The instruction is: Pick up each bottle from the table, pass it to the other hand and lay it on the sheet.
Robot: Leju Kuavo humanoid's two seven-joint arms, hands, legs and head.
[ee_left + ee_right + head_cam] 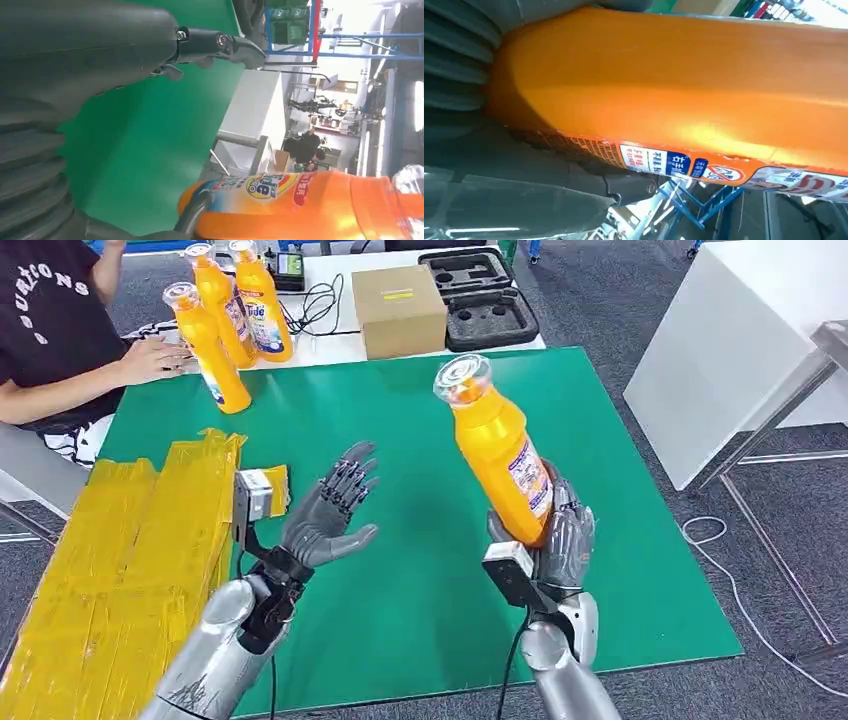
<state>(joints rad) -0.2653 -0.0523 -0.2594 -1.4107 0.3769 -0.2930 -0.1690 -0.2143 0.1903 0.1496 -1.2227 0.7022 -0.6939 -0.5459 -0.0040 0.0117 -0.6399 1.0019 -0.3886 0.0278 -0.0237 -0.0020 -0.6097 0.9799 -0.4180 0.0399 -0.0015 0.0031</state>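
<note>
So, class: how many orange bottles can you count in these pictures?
4. One bottle is held in the right hand; three bottles stand at the table's far left corner. None seems hidden.

Head cam: high, looking fwd/down over mat [400, 420], both hands mid-range. L wrist cam: behind left hand [75, 75], facing across mat to bottle [300, 205]. R wrist cam: tight on that bottle beside right hand [499, 190].

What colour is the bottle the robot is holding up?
Orange, with a clear cap. The bottle in the right hand shows best in the head view.
</note>
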